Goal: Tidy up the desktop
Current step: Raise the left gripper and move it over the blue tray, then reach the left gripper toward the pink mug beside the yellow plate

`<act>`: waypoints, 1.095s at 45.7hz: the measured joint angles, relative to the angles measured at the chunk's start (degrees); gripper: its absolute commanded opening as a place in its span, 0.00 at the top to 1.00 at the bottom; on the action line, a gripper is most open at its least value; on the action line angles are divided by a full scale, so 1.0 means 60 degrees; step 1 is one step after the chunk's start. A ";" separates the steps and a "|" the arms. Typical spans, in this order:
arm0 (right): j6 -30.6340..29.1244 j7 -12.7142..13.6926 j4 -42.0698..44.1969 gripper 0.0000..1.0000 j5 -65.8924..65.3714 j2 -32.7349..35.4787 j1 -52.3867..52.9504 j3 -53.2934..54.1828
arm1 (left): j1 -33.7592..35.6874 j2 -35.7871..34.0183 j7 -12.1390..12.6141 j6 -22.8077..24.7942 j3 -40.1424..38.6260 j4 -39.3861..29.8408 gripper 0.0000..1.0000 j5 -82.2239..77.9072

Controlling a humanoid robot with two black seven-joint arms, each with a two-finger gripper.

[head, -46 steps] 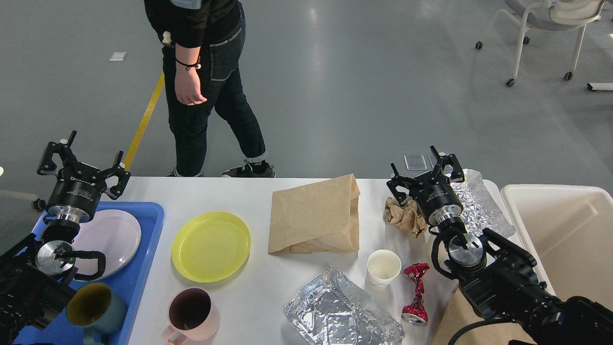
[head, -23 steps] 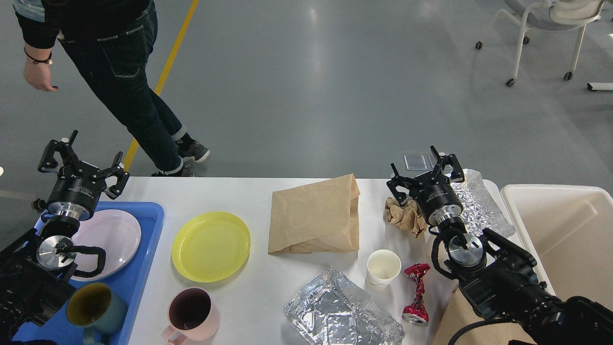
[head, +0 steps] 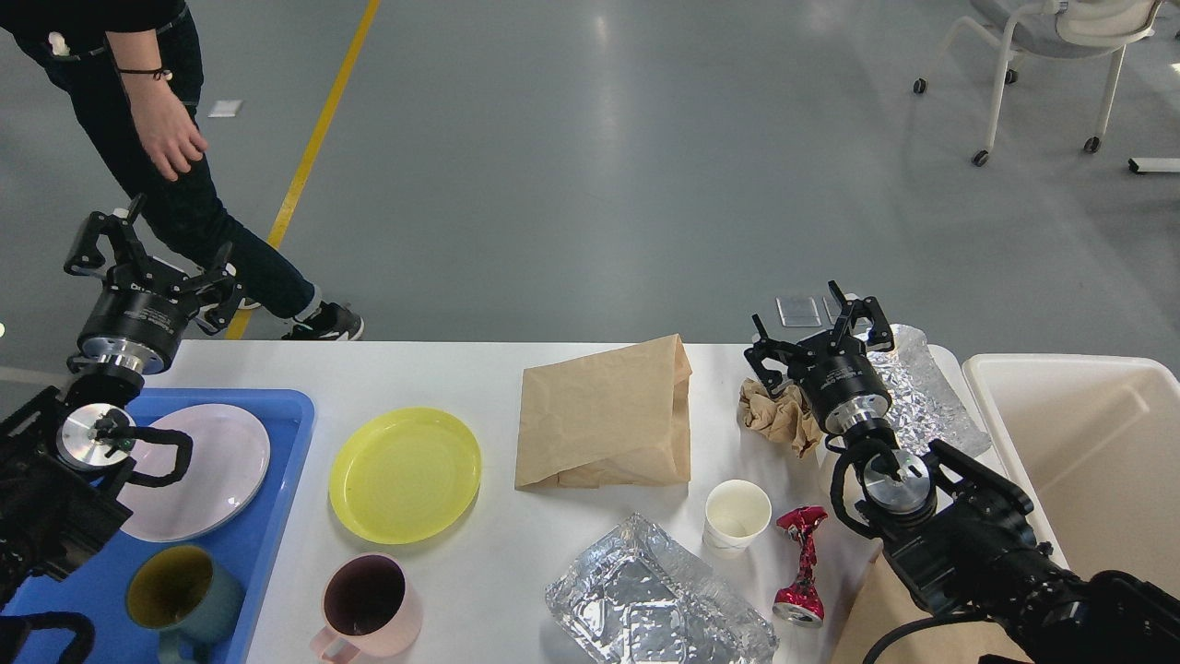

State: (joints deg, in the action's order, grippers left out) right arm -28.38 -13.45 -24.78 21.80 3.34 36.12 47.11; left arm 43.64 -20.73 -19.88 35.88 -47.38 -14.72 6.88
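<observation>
The white desktop [head: 498,373] carries a yellow plate [head: 406,475], a flat brown paper bag [head: 606,412], a crumpled brown paper ball [head: 777,417], two pieces of foil [head: 659,604] [head: 925,387], a white paper cup [head: 737,516], a crushed red can [head: 800,563] and a pink mug [head: 369,604]. My left gripper [head: 152,263] is open and empty, raised past the desktop's far left corner. Just above the paper ball, my right gripper [head: 818,337] also stands open and holds nothing.
A blue tray [head: 277,516] at the left holds a pale plate [head: 198,470] and a teal mug [head: 175,590]. A cream bin [head: 1097,461] stands at the right. A person [head: 157,138] walks behind the far left corner. A chair [head: 1060,55] stands far right.
My left gripper has lifted up and slightly left, away from the tray. The person has walked off to the left. My right arm has not moved.
</observation>
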 measured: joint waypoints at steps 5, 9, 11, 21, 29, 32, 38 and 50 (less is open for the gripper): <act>0.0000 0.0000 0.0000 0.00 0.0001 0.0000 0.0000 0.0000 | 0.0353 -0.0363 -0.0028 -0.0044 0.0808 -0.0101 0.03 0.0037; 0.0000 0.0000 0.0000 0.00 0.0000 0.0000 0.0000 0.0000 | 0.0482 -0.0561 -0.0028 -0.0044 0.1440 -0.0110 0.03 0.0039; 0.0000 0.0000 0.0000 0.00 0.0000 0.0000 0.0000 0.0000 | 0.0569 -0.0706 -0.0027 -0.0043 0.1854 -0.0112 0.03 0.0025; 0.0000 0.0000 0.0000 0.00 0.0000 0.0000 0.0000 0.0000 | 0.1460 -0.1461 0.0109 0.0010 0.4842 -0.0159 0.03 -0.0053; 0.0000 0.0000 0.0000 0.00 0.0000 0.0000 0.0000 0.0000 | 0.2616 -0.2138 0.0603 0.0154 0.8751 -0.0197 0.03 -0.0096; 0.0000 0.0000 0.0000 0.00 0.0000 0.0000 0.0000 0.0000 | 0.3168 -0.2344 0.0990 0.0306 1.0504 -0.0206 0.03 -0.0123; 0.0000 0.0000 0.0000 0.00 0.0000 0.0000 0.0000 0.0000 | 0.4266 -0.2553 0.2006 0.0815 1.3675 -0.0218 0.03 -0.0133; 0.0000 0.0000 0.0000 0.00 0.0000 0.0000 0.0000 0.0000 | 0.5576 -0.2350 0.3250 0.2910 1.7403 -0.1580 0.03 -0.0149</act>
State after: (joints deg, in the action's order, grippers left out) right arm -28.38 -13.45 -24.78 21.80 3.34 36.12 47.11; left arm 77.10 -34.83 -0.38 53.34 57.03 -24.20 5.98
